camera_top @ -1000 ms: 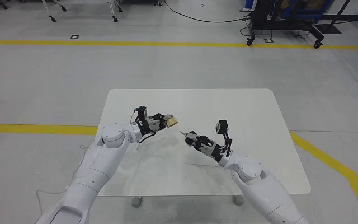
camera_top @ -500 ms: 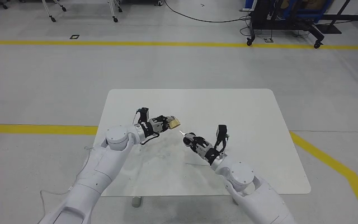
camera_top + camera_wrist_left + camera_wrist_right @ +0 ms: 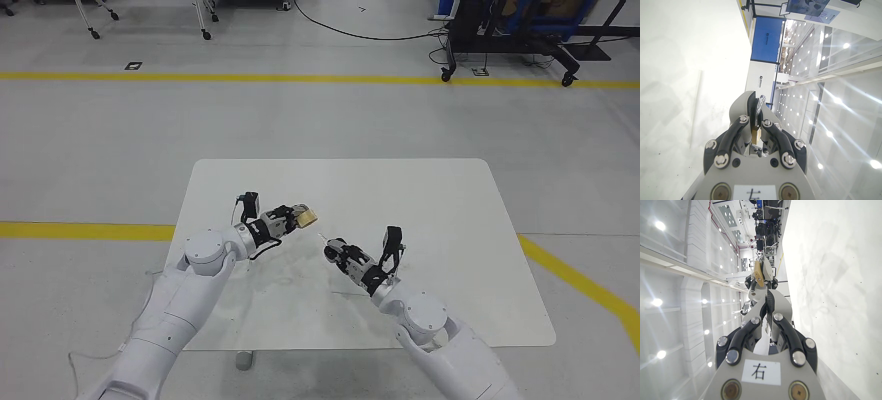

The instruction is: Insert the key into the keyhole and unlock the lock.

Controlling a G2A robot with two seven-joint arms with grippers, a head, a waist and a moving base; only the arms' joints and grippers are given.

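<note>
Lock [image 3: 308, 215]: gripped in my left claw [image 3: 298, 216].
Key [image 3: 322, 238]: pinched in my right claw [image 3: 331, 246].
Keyhole [image 3: 759, 277]: square the tip first, then push gently.

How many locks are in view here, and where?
1. The lock is clamped in the left pincer, above the table, its keyhole end toward the key in the right pincer. A second one hidden seems unlikely.

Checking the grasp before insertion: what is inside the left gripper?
The lock: its brass body juts past the left gripper, keyhole end bare. The clamped part is covered.
</note>
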